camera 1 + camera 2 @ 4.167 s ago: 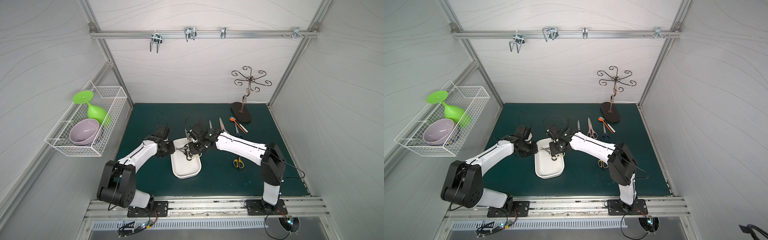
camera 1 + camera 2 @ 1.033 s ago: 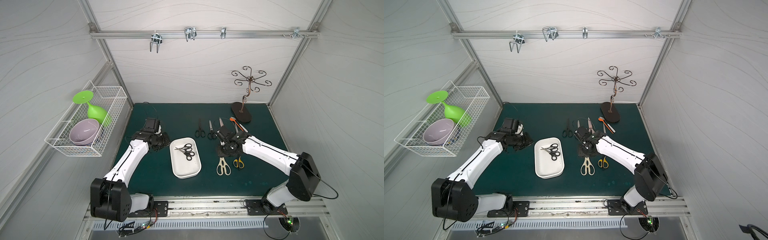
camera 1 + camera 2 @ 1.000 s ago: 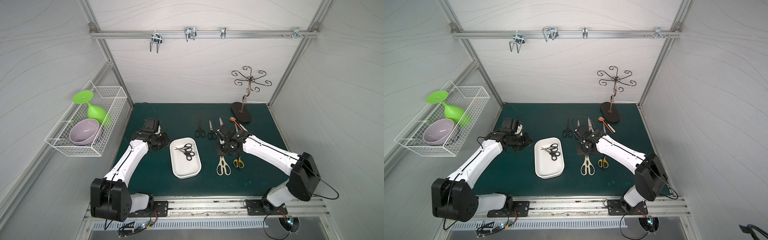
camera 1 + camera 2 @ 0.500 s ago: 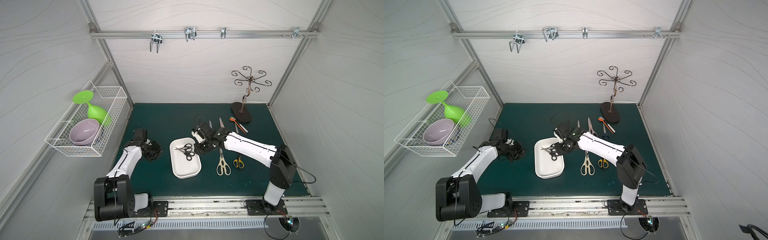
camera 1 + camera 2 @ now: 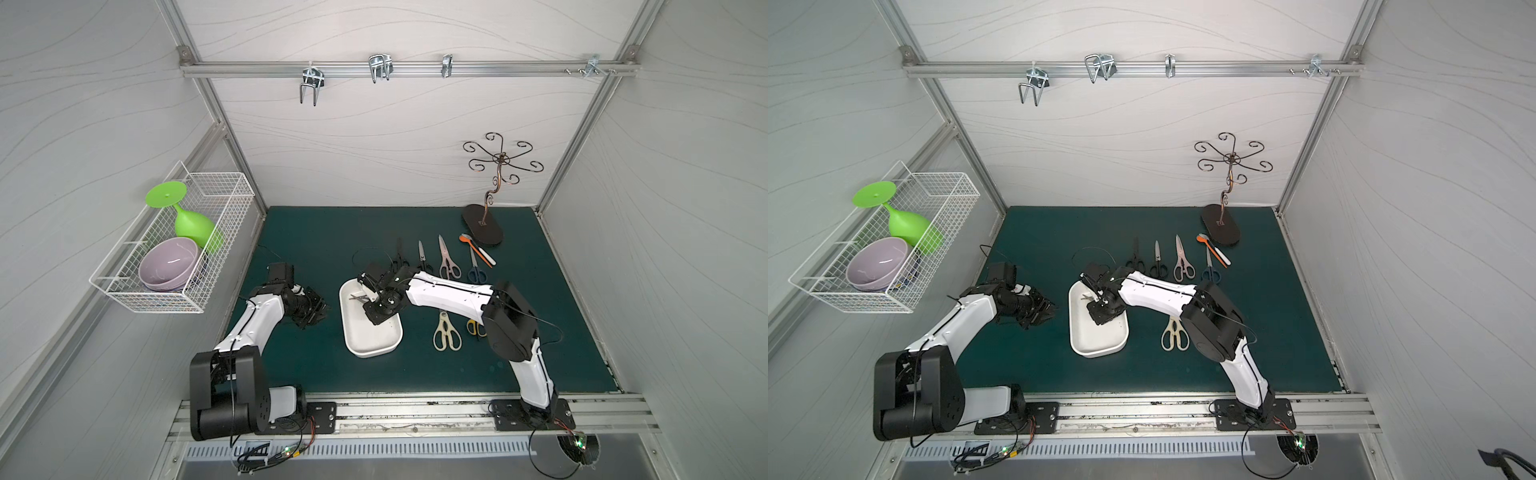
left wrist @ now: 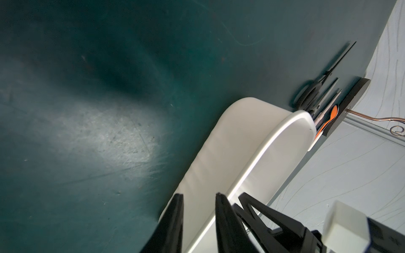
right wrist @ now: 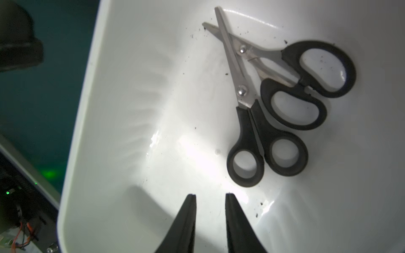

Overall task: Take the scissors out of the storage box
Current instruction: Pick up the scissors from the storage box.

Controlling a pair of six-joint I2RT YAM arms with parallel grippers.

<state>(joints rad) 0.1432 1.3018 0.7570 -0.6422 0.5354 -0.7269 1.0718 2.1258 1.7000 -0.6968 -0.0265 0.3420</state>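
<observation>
The white storage box [image 5: 374,353] [image 5: 1096,353] lies mid-mat. Two black-handled scissors [image 7: 247,122] lie crossed inside it, the second pair [image 7: 306,72] under the first. My right gripper [image 5: 376,305] [image 7: 210,195] hangs over the box floor, a short way from the handles, narrowly open with nothing between its fingers. My left gripper [image 5: 318,313] [image 6: 199,195] is low over the mat beside the box's left wall [image 6: 230,153], narrowly open and empty. Several more scissors lie on the mat right of the box: black [image 5: 422,259], pink [image 5: 446,262], blue [image 5: 476,270], cream [image 5: 445,332].
Orange and white spoons [image 5: 478,249] and a metal hook stand [image 5: 484,224] sit at the back right. A white wire basket [image 5: 174,253] with a bowl and a green glass hangs on the left wall. The right arm's link crosses above the laid-out scissors.
The right gripper has swung from the mat right of the box to over the box, and its jaws have narrowed. The left gripper has drawn toward the front, beside the box.
</observation>
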